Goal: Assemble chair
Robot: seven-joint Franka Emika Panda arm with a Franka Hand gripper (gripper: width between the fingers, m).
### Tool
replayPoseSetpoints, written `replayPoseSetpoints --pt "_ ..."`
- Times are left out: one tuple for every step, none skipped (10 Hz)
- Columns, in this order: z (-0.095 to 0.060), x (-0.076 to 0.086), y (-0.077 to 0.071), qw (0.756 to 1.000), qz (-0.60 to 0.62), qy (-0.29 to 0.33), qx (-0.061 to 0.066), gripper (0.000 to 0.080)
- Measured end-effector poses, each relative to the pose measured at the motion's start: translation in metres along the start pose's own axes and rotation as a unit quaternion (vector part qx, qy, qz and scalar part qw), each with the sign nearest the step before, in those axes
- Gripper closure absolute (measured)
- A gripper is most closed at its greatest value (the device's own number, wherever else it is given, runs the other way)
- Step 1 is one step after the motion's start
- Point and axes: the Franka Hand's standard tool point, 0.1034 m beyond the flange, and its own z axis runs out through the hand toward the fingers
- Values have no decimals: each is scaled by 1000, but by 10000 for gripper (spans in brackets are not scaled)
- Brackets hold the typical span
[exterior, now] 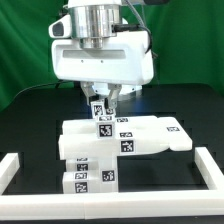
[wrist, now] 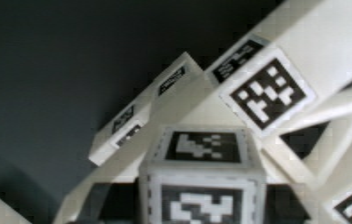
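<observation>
Arm: silver ribbed metal cylinder [exterior: 97, 20] above a boxy white hand [exterior: 104, 97] housing with rounded corners; light grey, slim fingers [exterior: 97, 98] below.

On a black tabletop [exterior: 30, 125] sits a cluster of chunky white plastic chair parts [exterior: 120, 140] bearing black-and-white square tags: a wide flat panel [exterior: 150, 137] with a notched end toward the exterior view's right, and a lower block [exterior: 88, 178] in front of it. A small tagged white cube [exterior: 101, 124] stands on the panel. The white two-finger gripper [exterior: 103, 100] hangs right above that cube, fingers close around a second cube on top of it. White border rails [exterior: 205, 172] frame the table
</observation>
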Motion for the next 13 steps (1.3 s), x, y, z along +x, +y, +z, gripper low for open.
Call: replayPoseSetpoints --pt "0 1 0 998 61 0 1 514" --pt "0 0 -2 990 138 3 5 514" --pt "0 0 -2 989 145 2 5 514" --pt "0 0 -2 990 143 2 5 511" --pt "0 0 -2 994 106 3 5 511" --pt "-2 3 -3 999 31 5 7 291" --pt "-3 7 -2 997 -73 6 8 291" --pt "-1 5 0 987 -161 7 7 180" --pt "0 -1 4 973 -231 9 7 159" --pt "1 -1 5 970 -242 9 6 159" --pt "1 -1 6 960 -280 9 5 151" --pt "2 -2 5 952 -306 7 1 151" --pt "3 -6 0 939 -344 2 -7 151"
